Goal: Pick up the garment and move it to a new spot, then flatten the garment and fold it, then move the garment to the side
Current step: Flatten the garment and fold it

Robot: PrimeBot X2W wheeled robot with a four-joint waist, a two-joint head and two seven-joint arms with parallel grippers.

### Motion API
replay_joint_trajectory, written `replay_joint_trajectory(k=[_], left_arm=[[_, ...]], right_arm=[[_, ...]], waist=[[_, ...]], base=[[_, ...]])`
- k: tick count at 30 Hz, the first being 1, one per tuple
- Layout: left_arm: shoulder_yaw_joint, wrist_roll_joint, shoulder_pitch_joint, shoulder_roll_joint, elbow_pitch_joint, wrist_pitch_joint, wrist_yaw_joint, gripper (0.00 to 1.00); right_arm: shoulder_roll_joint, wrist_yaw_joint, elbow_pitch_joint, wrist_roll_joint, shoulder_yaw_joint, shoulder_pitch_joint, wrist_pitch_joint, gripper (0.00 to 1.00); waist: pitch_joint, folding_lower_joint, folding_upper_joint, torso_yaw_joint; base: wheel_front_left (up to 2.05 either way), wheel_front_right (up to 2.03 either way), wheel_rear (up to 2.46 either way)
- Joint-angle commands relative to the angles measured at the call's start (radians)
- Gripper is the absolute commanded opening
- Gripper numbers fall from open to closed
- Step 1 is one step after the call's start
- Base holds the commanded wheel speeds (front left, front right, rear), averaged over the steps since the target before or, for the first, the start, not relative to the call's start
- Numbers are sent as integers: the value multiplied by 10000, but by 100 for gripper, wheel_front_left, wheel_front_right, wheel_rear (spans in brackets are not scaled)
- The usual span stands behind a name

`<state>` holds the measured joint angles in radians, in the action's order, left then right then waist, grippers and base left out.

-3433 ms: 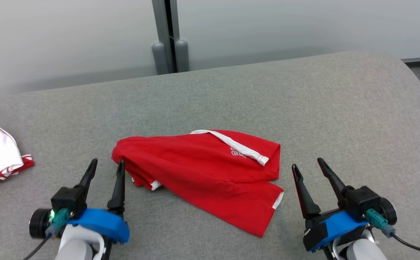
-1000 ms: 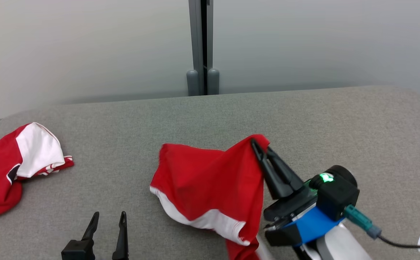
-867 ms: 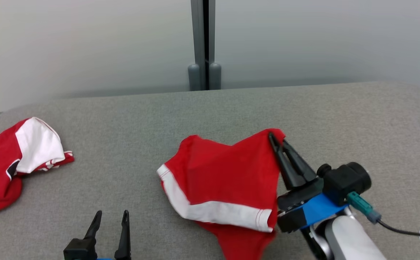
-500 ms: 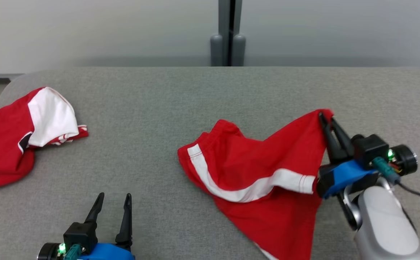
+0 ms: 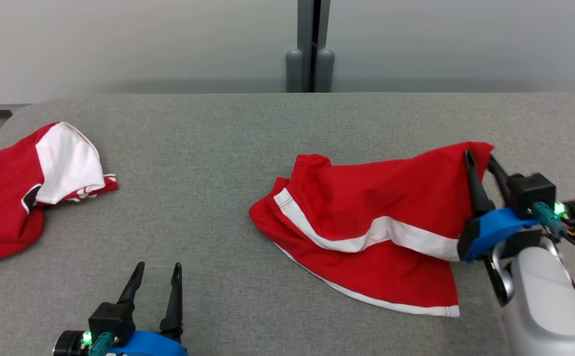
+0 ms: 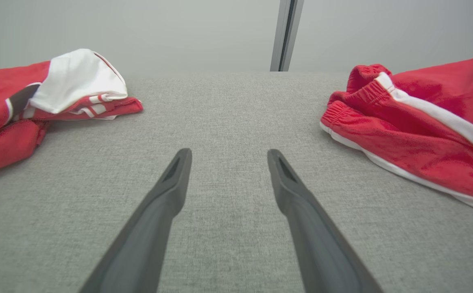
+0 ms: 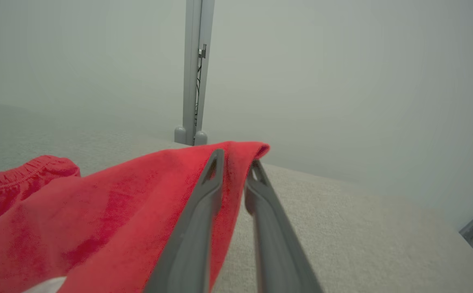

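Right gripper [image 5: 478,155], fingers barely parted around the garment's [image 5: 366,217] lifted corner at the tabletop's [image 5: 218,148] 3 o'clock, grip unclear; cloth could snag on a withdrawing finger and bunch. Left gripper [image 5: 158,265] spread, empty.

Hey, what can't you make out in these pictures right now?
Whether the right gripper grips the red shorts: right wrist view, cloth drapes across the jaws.
The red and white garment, full shape: head view, cut by the left edge.
The shorts' right hem: head view, behind the right arm.
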<state>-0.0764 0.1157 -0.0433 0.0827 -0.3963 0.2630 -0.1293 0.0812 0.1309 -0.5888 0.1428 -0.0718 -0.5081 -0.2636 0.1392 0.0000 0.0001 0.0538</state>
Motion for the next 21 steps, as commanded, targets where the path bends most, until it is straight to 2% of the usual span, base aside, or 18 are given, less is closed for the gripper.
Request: replay_joint_trajectory(k=[1, 6, 10, 18, 21], left_arm=[[-6, -5, -62, -17, -25, 28, -21, 100], [105, 3, 22, 41, 17, 26, -20, 100], [111, -1, 55, 24, 39, 27, -20, 100], [-32, 29, -49, 41, 120, 27, -20, 100], [-106, 65, -117, 93, 140, 27, -20, 100]], right_arm=[[13, 0, -211, 236, -402, 138, -15, 100], [-160, 0, -109, 552, -1542, 681, -12, 100], [-286, 0, 310, 409, -1654, 1333, -12, 100], [-297, 0, 69, -1090, 146, 2417, -13, 100], [-296, 0, -85, -844, 721, 2522, -13, 100]], waist=[[-1, 0, -1, -49], [46, 0, -1, -256], [54, 0, -1, -404], [191, 0, -1, -613], [270, 0, -1, -562]], base=[[0, 0, 0], [0, 0, 0], [0, 0, 0], [0, 0, 0], [0, 0, 0]])
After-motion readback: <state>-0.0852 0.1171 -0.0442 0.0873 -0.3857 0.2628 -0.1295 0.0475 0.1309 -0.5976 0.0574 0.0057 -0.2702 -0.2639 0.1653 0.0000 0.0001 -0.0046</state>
